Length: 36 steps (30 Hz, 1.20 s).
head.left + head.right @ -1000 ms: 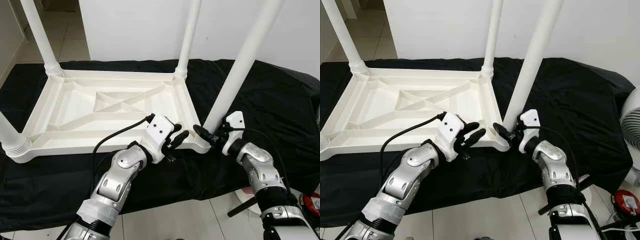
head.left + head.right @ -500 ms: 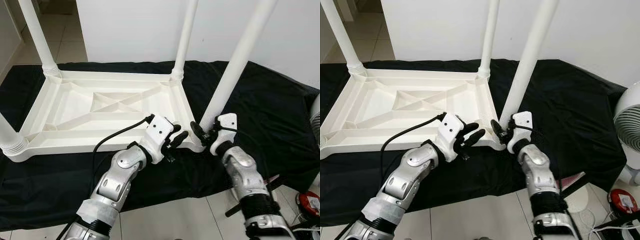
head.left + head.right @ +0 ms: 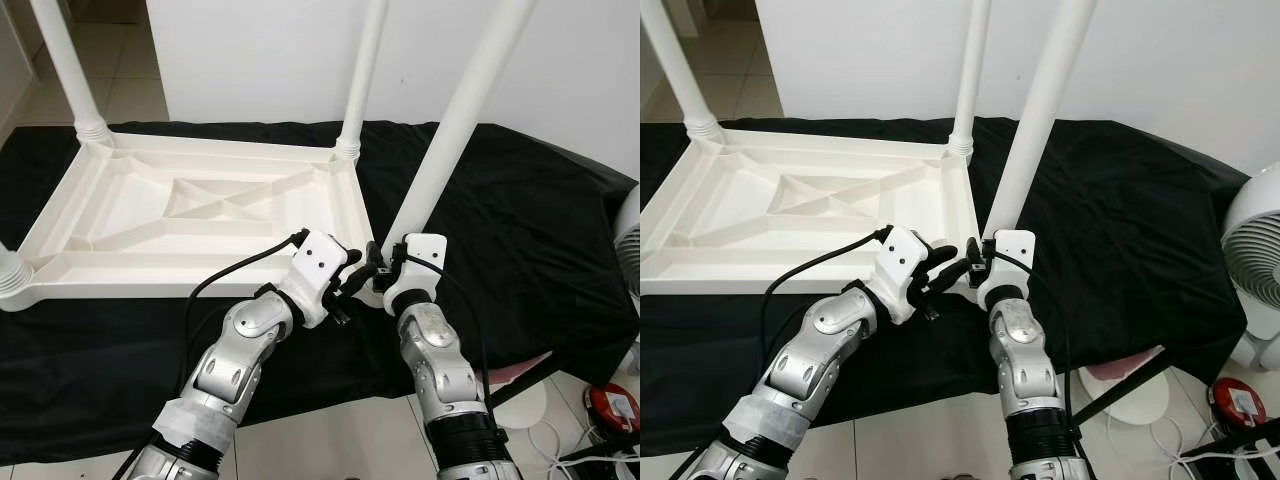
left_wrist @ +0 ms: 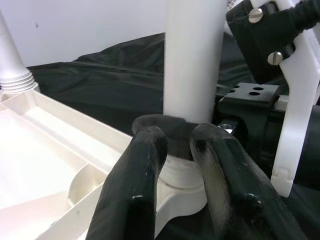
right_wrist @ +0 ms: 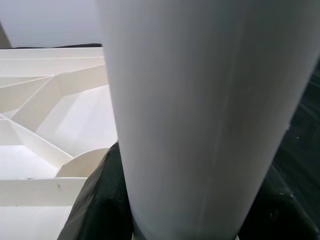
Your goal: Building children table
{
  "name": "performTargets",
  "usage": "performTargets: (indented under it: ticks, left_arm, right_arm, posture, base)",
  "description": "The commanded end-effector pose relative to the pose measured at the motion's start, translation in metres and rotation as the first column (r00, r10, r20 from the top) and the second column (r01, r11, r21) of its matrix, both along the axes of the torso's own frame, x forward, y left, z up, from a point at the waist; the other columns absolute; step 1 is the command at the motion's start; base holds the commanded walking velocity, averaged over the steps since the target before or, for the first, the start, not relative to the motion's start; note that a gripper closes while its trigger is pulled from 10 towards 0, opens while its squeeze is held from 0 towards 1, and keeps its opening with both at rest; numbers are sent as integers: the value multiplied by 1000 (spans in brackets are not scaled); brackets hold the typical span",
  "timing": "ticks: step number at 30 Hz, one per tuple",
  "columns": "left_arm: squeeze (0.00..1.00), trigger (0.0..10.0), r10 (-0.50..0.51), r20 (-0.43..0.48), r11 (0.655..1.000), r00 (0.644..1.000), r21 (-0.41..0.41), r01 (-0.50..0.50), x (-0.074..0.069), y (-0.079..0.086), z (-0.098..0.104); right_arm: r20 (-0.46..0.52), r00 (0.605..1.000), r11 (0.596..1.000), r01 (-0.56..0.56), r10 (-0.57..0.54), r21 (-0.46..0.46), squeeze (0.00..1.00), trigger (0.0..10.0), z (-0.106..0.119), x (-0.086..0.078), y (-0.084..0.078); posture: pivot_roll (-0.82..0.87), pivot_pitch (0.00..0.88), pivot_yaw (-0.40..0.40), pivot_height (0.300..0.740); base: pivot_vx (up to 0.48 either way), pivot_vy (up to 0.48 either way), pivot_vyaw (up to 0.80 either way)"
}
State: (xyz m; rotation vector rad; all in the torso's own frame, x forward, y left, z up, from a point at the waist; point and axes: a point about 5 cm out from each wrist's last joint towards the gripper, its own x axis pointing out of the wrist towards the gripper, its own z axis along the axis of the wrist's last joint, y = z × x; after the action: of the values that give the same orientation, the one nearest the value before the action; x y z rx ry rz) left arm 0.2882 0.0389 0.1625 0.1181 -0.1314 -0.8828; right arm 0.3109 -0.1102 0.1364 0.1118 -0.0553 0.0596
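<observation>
head views overhead, wrist views near table leg (image 4: 192,75)

1. You are looking at a white plastic table top (image 3: 190,215) lying upside down on a black cloth, its ribbed underside with crossed braces facing up.
2. Round white legs are standing upright in the far left (image 3: 66,70) and far right (image 3: 362,75) corner sockets; a ribbed collar is showing at the near left corner (image 3: 12,272).
3. The near right leg (image 3: 455,135) is sitting at its corner socket, leaning away to the right.
4. That leg's ribbed base (image 4: 180,172) is resting in the socket.
</observation>
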Motion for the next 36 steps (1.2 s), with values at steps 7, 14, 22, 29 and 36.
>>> performTargets:
  ticks: [7, 14, 22, 29, 36]
  left_arm:
    - [0, 10000, 12, -5, 1000, 1000, 4, -12, -2, 1, -3]
    - [0, 10000, 22, -8, 1000, 1000, 0, -22, -2, 2, -3]
    - [0, 10000, -14, -36, 1000, 999, 19, 14, -6, 4, -8]
    - [0, 10000, -44, -51, 998, 998, 34, 46, -12, 6, -12]
    - [0, 10000, -112, -89, 993, 990, 38, 115, -19, 8, -13]
  right_arm:
    - [11, 1000, 1000, -4, 4, 13, 1000, 10000, 7, -5, 6]
    - [72, 996, 997, -63, 61, 36, 1000, 10000, 18, -8, 3]
    - [78, 970, 973, -226, 229, -51, 16, 10000, 19, -5, -21]
    - [60, 923, 916, -368, 380, -158, 0, 10000, 17, -2, -37]
    - [-19, 833, 806, -540, 553, -244, 0, 10000, 16, 9, -56]
  posture:
    - [91, 0, -107, 740]
    - [90, 0, -115, 740]
    - [90, 0, -121, 740]
    - [92, 0, -120, 740]
    - [94, 0, -111, 740]
  base:
    - [0, 0, 0]
    - [0, 0, 0]
    - [0, 0, 0]
    - [0, 0, 0]
    - [0, 0, 0]
